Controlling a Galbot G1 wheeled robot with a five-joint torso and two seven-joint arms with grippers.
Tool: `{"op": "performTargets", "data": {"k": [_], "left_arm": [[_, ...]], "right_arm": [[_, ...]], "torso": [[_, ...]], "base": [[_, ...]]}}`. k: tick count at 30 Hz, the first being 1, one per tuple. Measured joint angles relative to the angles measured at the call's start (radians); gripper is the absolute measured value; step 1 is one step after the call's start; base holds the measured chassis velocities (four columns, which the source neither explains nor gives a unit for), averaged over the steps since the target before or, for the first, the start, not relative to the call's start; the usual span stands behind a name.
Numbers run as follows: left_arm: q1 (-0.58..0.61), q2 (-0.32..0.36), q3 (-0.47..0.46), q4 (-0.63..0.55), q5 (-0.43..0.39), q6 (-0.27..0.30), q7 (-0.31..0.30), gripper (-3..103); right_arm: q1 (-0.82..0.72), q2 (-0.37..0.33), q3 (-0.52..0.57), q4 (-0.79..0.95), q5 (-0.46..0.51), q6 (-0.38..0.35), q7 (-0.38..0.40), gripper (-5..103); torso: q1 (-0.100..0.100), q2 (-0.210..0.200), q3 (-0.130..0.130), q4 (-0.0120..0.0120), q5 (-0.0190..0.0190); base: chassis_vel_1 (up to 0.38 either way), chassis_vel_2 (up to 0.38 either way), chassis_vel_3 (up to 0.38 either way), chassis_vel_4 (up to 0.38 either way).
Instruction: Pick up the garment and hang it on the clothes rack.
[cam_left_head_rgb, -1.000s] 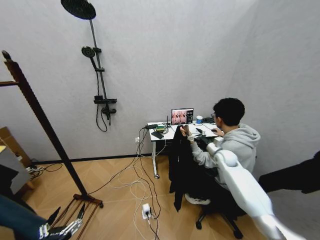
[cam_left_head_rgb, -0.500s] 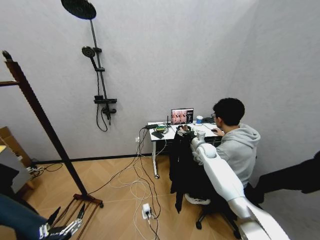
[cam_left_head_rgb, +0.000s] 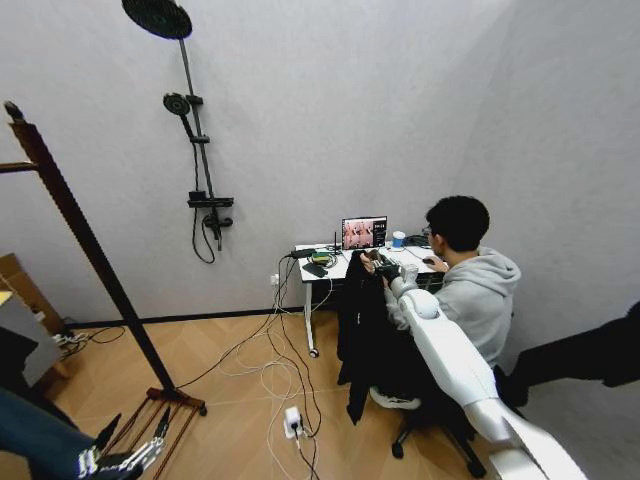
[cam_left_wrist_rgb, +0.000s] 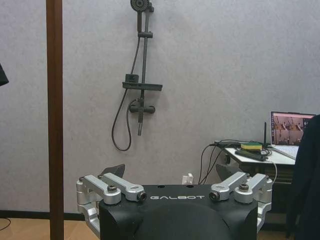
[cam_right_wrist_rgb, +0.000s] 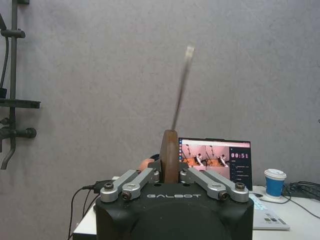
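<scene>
Out in front of the desk, the right gripper clamps a wooden hanger, from which the garment hangs clear of the floor. Far to the left stands the clothes rack. Near it, at about desk height, the left gripper is held still, jaws spread.
</scene>
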Motion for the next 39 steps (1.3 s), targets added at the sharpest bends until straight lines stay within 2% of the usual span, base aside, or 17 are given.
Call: {"op": "performTargets", "data": {"k": [1, 3, 8, 13, 24, 39], "left_arm": [[0.0, 0.0, 0.0, 0.0, 0.0, 0.0, 0.0, 100], [0.0, 0.0, 0.0, 0.0, 0.0, 0.0, 0.0, 100], [0.0, 0.0, 0.0, 0.0, 0.0, 0.0, 0.0, 100], [0.0, 0.0, 0.0, 0.0, 0.0, 0.0, 0.0, 100], [0.0, 0.0, 0.0, 0.0, 0.0, 0.0, 0.0, 100], [0.0, 0.0, 0.0, 0.0, 0.0, 0.0, 0.0, 100]], "right_arm": [[-0.01, -0.004, 0.005, 0.003, -0.016, 0.006, -0.008, 10], [-0.031, -0.012, 0.015, 0.014, -0.05, 0.018, -0.022, 10], [-0.073, -0.035, 0.031, 0.056, -0.055, 0.021, -0.028, 10], [-0.132, -0.074, 0.054, 0.155, -0.024, 0.009, -0.032, 10], [-0.249, -0.127, 0.123, 0.377, 0.06, -0.024, -0.06, 10], [-0.302, -0.142, 0.184, 0.484, 0.067, -0.049, -0.057, 10]], "torso": [[0.0, 0.0, 0.0, 0.0003, 0.0], [0.0, 0.0, 0.0, 0.0003, 0.0001], [0.0, 0.0, 0.0, 0.0001, 0.0002], [0.0, 0.0, 0.0, -0.0012, 0.0006], [0.0, 0.0, 0.0, -0.0005, 0.0002], [0.0, 0.0, 0.0, -0.0002, 0.0002]], "base": [[0.0, 0.0, 0.0, 0.0], [0.0, 0.0, 0.0, 0.0], [0.0, 0.0, 0.0, 0.0], [0.0, 0.0, 0.0, 0.0], [0.048, 0.036, 0.038, 0.044], [0.113, 0.093, 0.114, 0.101]]}}
